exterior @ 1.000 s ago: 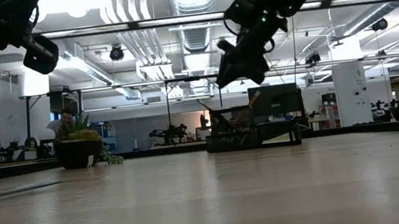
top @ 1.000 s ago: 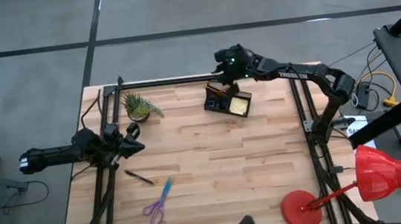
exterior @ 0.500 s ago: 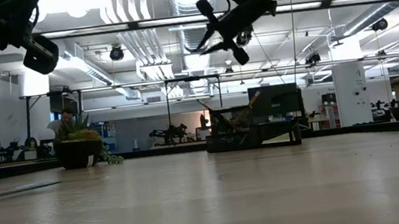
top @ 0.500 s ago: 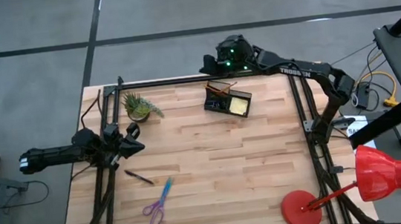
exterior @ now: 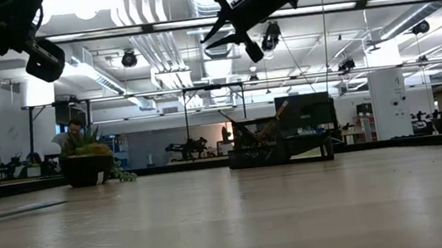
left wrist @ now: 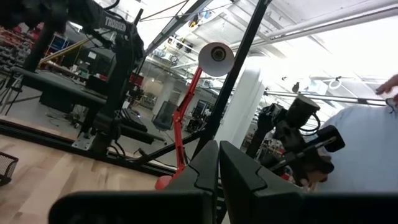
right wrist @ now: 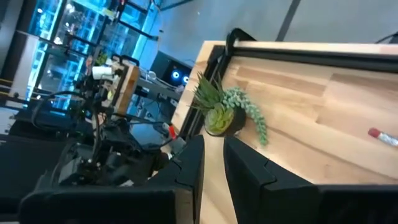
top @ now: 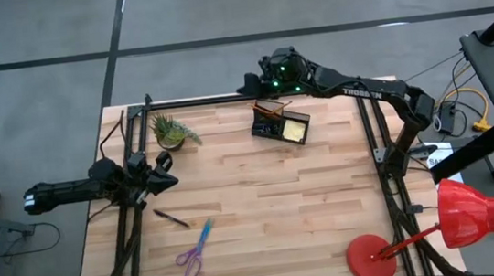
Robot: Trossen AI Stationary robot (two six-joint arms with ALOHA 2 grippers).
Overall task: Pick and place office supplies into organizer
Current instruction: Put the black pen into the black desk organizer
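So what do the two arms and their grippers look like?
Both arms are matte black tubular links. The right arm carries white lettering and green lights near its wrist. The left gripper and right gripper each have two flat, angular black fingers.

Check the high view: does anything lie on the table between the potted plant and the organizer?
No. In the high view the stretch between the potted plant and the organizer is bare wood. The low view also shows nothing between them.
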